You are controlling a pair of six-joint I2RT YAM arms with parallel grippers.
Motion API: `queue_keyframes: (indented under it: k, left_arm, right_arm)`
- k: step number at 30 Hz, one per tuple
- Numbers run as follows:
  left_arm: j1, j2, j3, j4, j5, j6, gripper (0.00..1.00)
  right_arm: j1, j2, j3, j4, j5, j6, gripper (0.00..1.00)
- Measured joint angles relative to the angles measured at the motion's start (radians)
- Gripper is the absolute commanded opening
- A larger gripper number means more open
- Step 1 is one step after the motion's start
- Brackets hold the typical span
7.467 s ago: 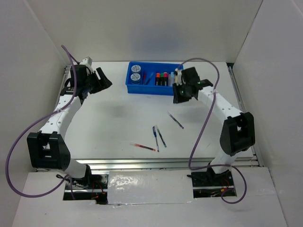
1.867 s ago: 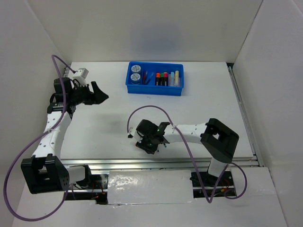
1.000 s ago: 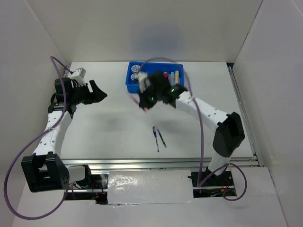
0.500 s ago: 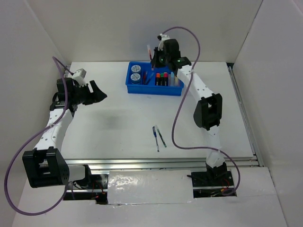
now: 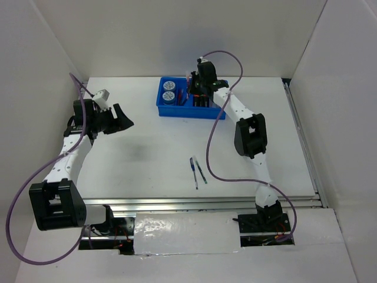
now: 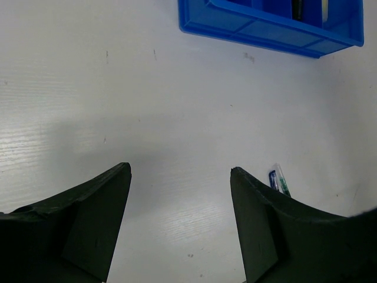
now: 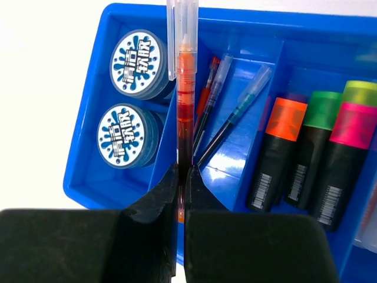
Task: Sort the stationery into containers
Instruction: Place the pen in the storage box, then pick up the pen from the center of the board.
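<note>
- The right gripper [image 7: 181, 173] was closed on a thin red pen with a clear plastic barrel [image 7: 184, 88], gripping it near one end, above the bright blue rectangular plastic tray [image 7: 141, 15].
- In the wrist view the pen lay along the wall between the compartment of the two round pale-blue discs [image 7: 136, 62] and the narrow compartment of the thin pens [image 7: 219, 82]. Released there, it could have dropped among the discs or rested across the wall.
- The long free part of the pen could have tipped when the jaws opened, so that it landed slanted with one end on the rim.
- The orange, green and pink highlighters with black bodies [image 7: 294, 159] lay just beside the pen compartment; too much correction to that side could have put the pen among them.
- The left gripper [image 6: 179, 171] was open and empty, well apart from the tray. A thin blue pen and a thin green pen lay close together on the white table [image 5: 147, 147]; one grasp could have caught both or pushed one away.
</note>
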Motion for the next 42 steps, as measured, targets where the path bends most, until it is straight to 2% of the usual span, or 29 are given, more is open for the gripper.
queue_keyframes:
  k: [7,10,11,13,14,16,19,22,23,25,28,34,36,39,42]
  left_arm:
    - [0.000,0.029,0.000,-0.010,0.000,-0.002,0.80]
    - [0.000,0.030,0.000,-0.009,0.000,-0.002,0.80]
    - [0.000,0.030,0.000,-0.009,0.001,-0.002,0.81]
    - [0.000,0.030,0.000,-0.010,0.000,-0.002,0.81]
    - [0.000,0.030,0.000,-0.010,0.001,-0.001,0.81]
    - [0.000,0.030,0.000,-0.010,0.001,-0.002,0.81]
    - [0.000,0.030,0.000,-0.010,0.001,-0.002,0.80]
    - [0.000,0.029,0.000,-0.010,0.001,-0.003,0.81]
    - [0.000,0.029,0.000,-0.010,0.001,-0.004,0.81]
    - [0.000,0.024,-0.001,-0.009,0.001,-0.005,0.81]
    - [0.000,-0.007,-0.012,-0.006,-0.002,-0.006,0.81]
    - [0.000,-0.085,-0.013,-0.005,-0.019,-0.002,0.82]
    - [0.000,-0.102,-0.016,-0.005,-0.026,-0.003,0.84]
    - [0.000,-0.114,-0.024,-0.005,-0.042,-0.004,0.85]
    - [0.001,-0.115,-0.029,-0.008,-0.057,-0.006,0.87]
  right_arm:
    - [0.000,0.032,-0.006,0.007,-0.024,0.039,0.01]
    - [0.000,0.043,-0.006,0.009,-0.034,0.047,0.16]
    - [0.000,0.046,-0.006,0.008,-0.035,0.050,0.29]
    - [0.000,0.047,-0.013,0.008,-0.040,0.054,0.42]
    - [0.000,0.047,-0.013,0.009,-0.042,0.053,0.54]
    - [0.000,0.047,-0.018,0.010,-0.044,0.053,0.63]
    - [0.000,0.047,-0.022,0.007,-0.050,0.047,0.62]
    - [-0.001,0.030,-0.036,-0.003,-0.072,0.040,0.53]
    - [-0.004,0.012,-0.057,-0.006,-0.089,0.032,0.43]
    - [-0.006,-0.056,-0.119,-0.024,-0.118,-0.006,0.37]
    - [-0.002,-0.247,-0.288,-0.053,-0.140,-0.086,0.29]
    - [0.036,-0.710,-0.683,-0.068,-0.137,-0.232,0.25]
    - [0.058,-0.831,-0.836,-0.077,-0.139,-0.251,0.27]
    - [0.097,-0.909,-1.057,-0.081,-0.138,-0.254,0.31]
    - [0.147,-0.895,-1.211,-0.105,-0.120,-0.237,0.34]
